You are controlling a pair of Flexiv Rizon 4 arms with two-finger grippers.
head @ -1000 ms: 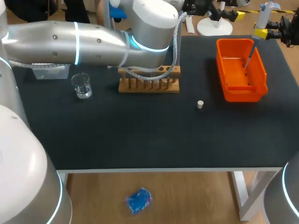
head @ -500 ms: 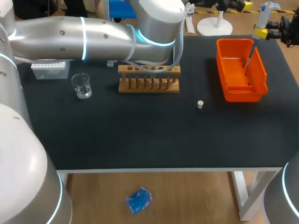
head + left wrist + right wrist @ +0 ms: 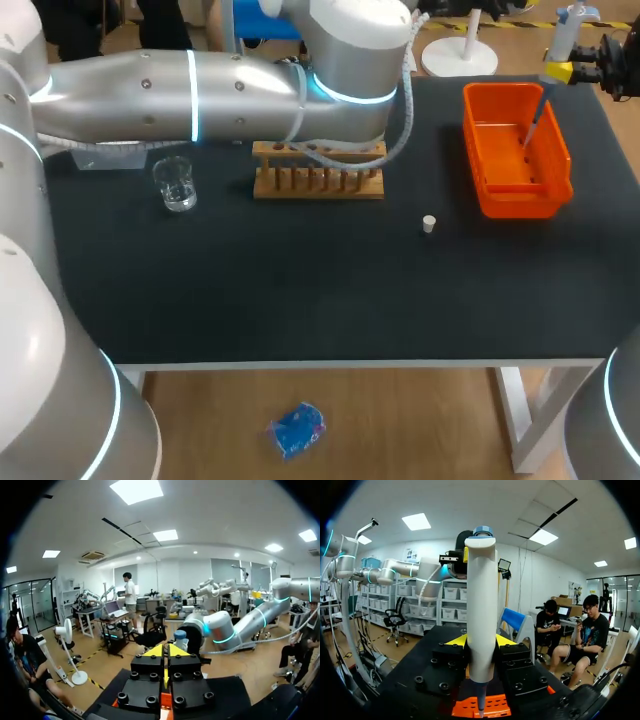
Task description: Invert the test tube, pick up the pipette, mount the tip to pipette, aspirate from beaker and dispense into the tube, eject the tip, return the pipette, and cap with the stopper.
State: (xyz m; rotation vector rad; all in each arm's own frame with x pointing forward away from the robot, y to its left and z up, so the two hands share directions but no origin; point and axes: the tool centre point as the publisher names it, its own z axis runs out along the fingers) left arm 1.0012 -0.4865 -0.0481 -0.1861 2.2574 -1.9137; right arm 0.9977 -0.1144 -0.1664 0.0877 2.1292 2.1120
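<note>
My left arm (image 3: pixel 200 90) stretches across the back of the table above the wooden tube rack (image 3: pixel 318 172); its hand shows partly at the top edge of the head view. In the left wrist view my left gripper (image 3: pixel 165 651) is shut, yellow tips together with nothing between them. No test tube shows clearly in the rack. My right gripper (image 3: pixel 558 71) is shut on the white, blue-topped pipette (image 3: pixel 481 610), held upright at the far right. The pipette's tip (image 3: pixel 535 120) hangs over the orange bin (image 3: pixel 480 150). The glass beaker (image 3: pixel 175 184) stands left of the rack. The small white stopper (image 3: pixel 429 224) lies right of the rack.
A white tip box (image 3: pixel 100 157) at the back left is mostly hidden under my left arm. The black tabletop (image 3: pixel 320 290) stretches from the rack to its front edge. The orange bin (image 3: pixel 492 706) sits right under the pipette in the right wrist view.
My left gripper has gone from wide open to shut. The left arm has shifted to the right and its hand has risen a little. The right arm and pipette have not moved.
</note>
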